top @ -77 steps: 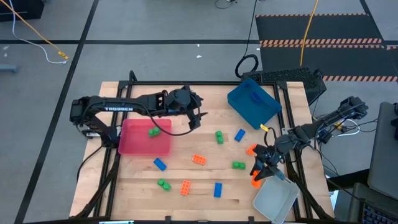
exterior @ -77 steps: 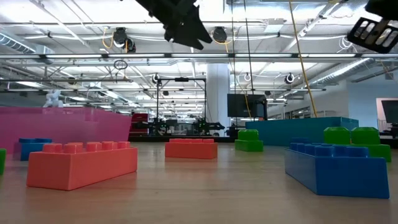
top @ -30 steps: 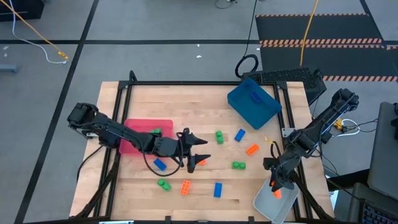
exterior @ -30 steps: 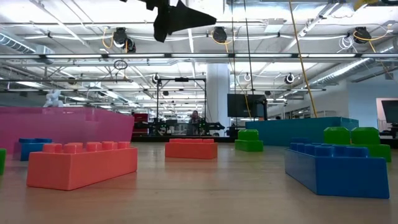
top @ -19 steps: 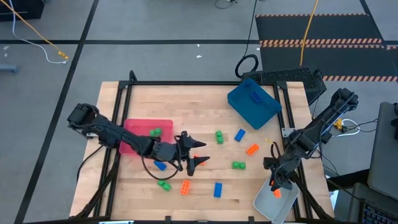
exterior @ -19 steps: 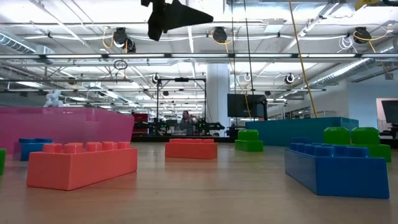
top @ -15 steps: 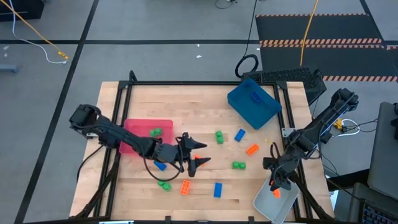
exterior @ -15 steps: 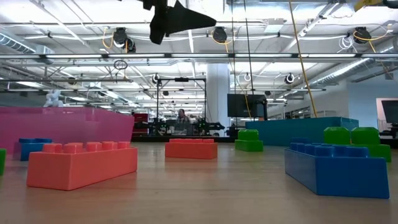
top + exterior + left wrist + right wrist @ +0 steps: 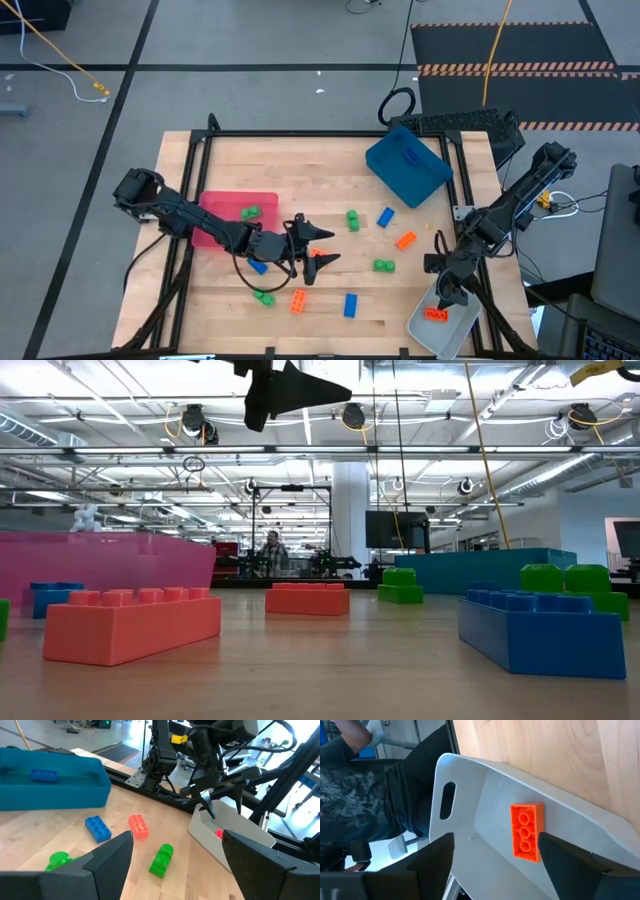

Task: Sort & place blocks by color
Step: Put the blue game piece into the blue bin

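Observation:
Green, orange and blue blocks lie scattered on the wooden table (image 9: 330, 190). My left gripper (image 9: 322, 248) hangs open, well above the table's middle, over an orange block (image 9: 314, 254). It shows as a dark shape at the top of the low view (image 9: 290, 390). My right gripper (image 9: 449, 296) is open above the clear-grey tray (image 9: 455, 335) at the near right corner. An orange block (image 9: 526, 831) lies flat on that tray's floor, studs down, just below the open fingers.
A red tray (image 9: 225, 225) at the left holds a green block (image 9: 248, 212). A blue tray (image 9: 407, 165) at the far right holds a blue block (image 9: 45, 774). Loose blocks: green (image 9: 352, 218), blue (image 9: 385, 217), orange (image 9: 405, 240), green (image 9: 384, 265), blue (image 9: 350, 305), orange (image 9: 298, 300).
My right gripper has opened over the clear-grey tray and let go of the orange block. The block has dropped and now lies flat on the tray's floor.

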`<action>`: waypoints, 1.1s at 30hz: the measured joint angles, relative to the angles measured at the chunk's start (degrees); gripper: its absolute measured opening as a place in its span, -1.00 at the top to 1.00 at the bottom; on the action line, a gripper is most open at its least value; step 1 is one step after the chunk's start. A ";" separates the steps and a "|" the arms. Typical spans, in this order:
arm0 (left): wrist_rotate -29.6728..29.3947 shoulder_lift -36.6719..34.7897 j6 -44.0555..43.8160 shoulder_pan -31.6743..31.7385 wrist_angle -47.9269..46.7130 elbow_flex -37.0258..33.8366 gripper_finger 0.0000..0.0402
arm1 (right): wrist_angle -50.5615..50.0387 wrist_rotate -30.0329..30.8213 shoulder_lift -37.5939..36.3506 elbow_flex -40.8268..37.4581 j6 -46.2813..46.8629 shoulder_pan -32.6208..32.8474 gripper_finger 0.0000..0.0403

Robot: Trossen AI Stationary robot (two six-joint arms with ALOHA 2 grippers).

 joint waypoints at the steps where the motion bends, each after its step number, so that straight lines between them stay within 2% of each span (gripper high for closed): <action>1: 0.00 0.00 0.01 0.00 0.00 0.00 -0.53 | 0.08 -0.12 -0.12 0.00 -0.16 0.00 -0.42; 6: 0.02 0.00 -0.28 0.00 -0.24 0.00 -0.53 | 1.12 -1.05 -0.90 0.00 -1.83 0.00 -0.39; 10: 0.02 0.00 0.98 0.08 -0.24 0.00 -0.53 | 6.37 -0.07 -1.39 0.00 -5.54 -0.39 -0.39; 14: 0.22 0.00 3.26 1.40 -3.60 1.62 -0.53 | 16.10 5.99 -1.39 0.00 -16.69 -1.74 -0.38; 18: 0.20 0.00 5.23 3.59 -15.44 7.26 -0.53 | 26.92 15.00 -1.41 0.00 -33.45 -3.97 -0.38; 20: 0.19 0.00 6.64 4.56 -21.96 10.41 -0.53 | 30.81 22.37 -1.44 0.02 -41.12 -5.57 -0.38; 23: 0.15 -0.02 9.25 5.61 -29.62 13.74 -0.53 | 30.90 33.13 -1.44 0.04 -51.30 -8.66 -0.38; 25: 0.17 -0.02 11.96 5.96 -32.08 14.67 -0.53 | 28.48 37.55 -1.41 0.04 -56.79 -11.08 -0.38; 29: 0.43 -0.02 18.23 6.82 -32.33 15.36 -0.53 | 25.47 39.49 -0.58 0.02 -63.16 -17.67 -0.38; 33: 0.50 -0.04 19.59 9.81 -32.60 16.35 -0.53 | 25.53 39.25 1.63 0.84 -68.46 -23.38 -0.38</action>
